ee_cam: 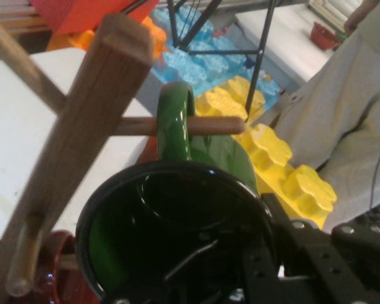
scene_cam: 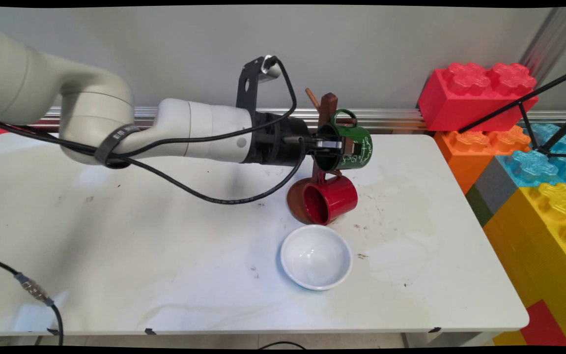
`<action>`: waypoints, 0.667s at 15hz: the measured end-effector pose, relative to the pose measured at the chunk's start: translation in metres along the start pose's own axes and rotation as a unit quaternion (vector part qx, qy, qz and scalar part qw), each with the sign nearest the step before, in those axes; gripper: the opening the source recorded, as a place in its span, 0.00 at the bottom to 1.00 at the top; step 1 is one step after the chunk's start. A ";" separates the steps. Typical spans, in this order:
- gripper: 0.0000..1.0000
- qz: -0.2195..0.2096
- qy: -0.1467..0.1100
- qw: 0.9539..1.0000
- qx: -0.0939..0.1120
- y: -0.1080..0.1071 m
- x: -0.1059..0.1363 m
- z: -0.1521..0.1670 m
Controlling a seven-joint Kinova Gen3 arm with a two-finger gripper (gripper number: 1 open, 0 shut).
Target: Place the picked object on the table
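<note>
Jaws of the black two-finger gripper (scene_cam: 333,144) clamp the rim of a green enamel mug (scene_cam: 349,143), one finger inside it. The mug's handle is looped over a peg of the brown wooden mug tree (scene_cam: 327,105). Risk: a sideways pull could tip the tree or knock the red mug (scene_cam: 331,199) hanging below. Both views show the peg through the handle; main view alone shows the white bowl (scene_cam: 316,256) nearer on the table (scene_cam: 116,255).
</note>
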 end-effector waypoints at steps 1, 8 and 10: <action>0.00 0.001 0.000 1.000 -0.003 0.001 0.000 -0.001; 0.00 0.006 -0.005 1.000 -0.030 0.016 0.001 -0.013; 0.00 0.007 -0.005 0.999 -0.039 0.022 0.001 -0.017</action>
